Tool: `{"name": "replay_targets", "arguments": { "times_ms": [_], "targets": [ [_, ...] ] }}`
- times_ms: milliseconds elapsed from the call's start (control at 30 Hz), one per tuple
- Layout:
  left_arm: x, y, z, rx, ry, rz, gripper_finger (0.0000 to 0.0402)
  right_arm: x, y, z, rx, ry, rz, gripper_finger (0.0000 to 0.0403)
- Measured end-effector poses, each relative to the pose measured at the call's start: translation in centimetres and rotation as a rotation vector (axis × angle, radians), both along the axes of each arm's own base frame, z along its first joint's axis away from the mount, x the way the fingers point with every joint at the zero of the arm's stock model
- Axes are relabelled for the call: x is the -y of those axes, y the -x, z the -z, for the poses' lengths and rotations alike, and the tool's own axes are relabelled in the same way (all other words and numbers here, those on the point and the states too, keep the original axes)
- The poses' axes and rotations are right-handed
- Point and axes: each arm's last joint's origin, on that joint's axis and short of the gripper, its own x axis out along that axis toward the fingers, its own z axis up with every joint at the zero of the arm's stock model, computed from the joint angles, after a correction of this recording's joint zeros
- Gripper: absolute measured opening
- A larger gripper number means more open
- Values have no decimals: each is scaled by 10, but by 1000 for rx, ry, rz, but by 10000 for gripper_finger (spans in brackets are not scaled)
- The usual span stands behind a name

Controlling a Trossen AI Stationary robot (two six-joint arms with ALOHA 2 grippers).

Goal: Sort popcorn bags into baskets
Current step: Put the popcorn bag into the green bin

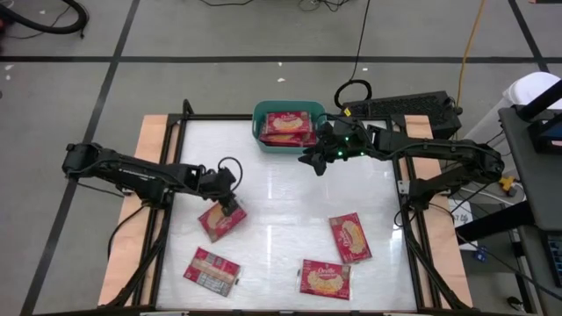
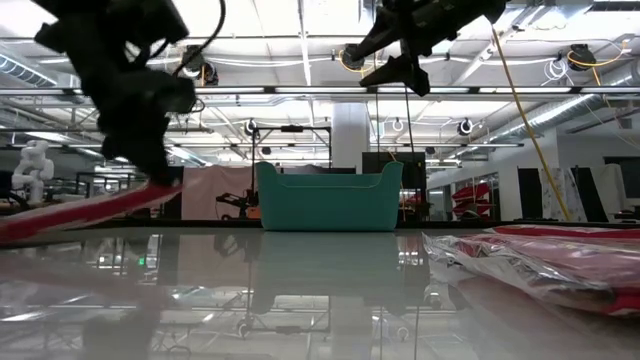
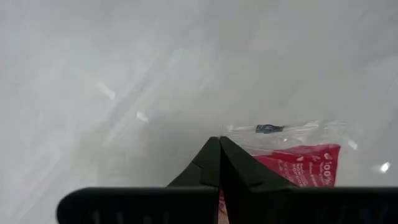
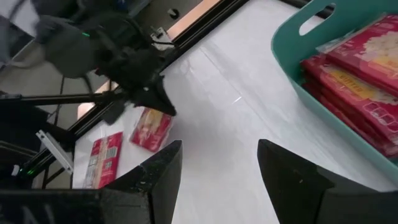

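My left gripper [image 1: 231, 204] is shut on a red popcorn bag [image 1: 221, 220] at the table's left middle; the low view shows that bag [image 2: 90, 210] slanting down from the fingers. My right gripper [image 1: 312, 162] hangs open in the air just right of the teal basket [image 1: 261, 132] at the far edge, holding nothing. Several red bags [image 4: 360, 68] lie stacked inside the basket [image 4: 292, 37]. Three more bags lie flat on the near part of the table: one showing a grey-white back [image 1: 211, 270], one at the near middle [image 1: 326, 277] and one to its right [image 1: 350, 237]. My left gripper pinches the bag between its two shut fingers [image 3: 211, 165] at the bag's edge beside the clear seal strip [image 3: 273, 129]. The fingers come from above, slanting toward the table's right. The held end [image 2: 165, 188] is raised and the bag tilts down from it; whether its low end touches the table I cannot tell.
The glossy white table [image 1: 281, 202] has bare room in its middle between the two arms. A black frame rail [image 1: 176, 158] and wooden strips run along both sides. A keyboard [image 1: 399, 107] sits beyond the far right corner.
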Motion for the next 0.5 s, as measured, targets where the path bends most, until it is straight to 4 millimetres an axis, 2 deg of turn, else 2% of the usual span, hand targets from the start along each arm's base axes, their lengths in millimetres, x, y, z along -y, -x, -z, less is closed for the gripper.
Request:
{"name": "replay_targets", "arguments": {
  "times_ms": [233,500],
  "targets": [
    [-7,-20,-42,148,-82,-93,1,-8,-2,0,-3,13,-11,208],
    [-21,-39,-101,402,-181,-292,1,-35,-6,0,-16,119,-70,208]
  ]
}}
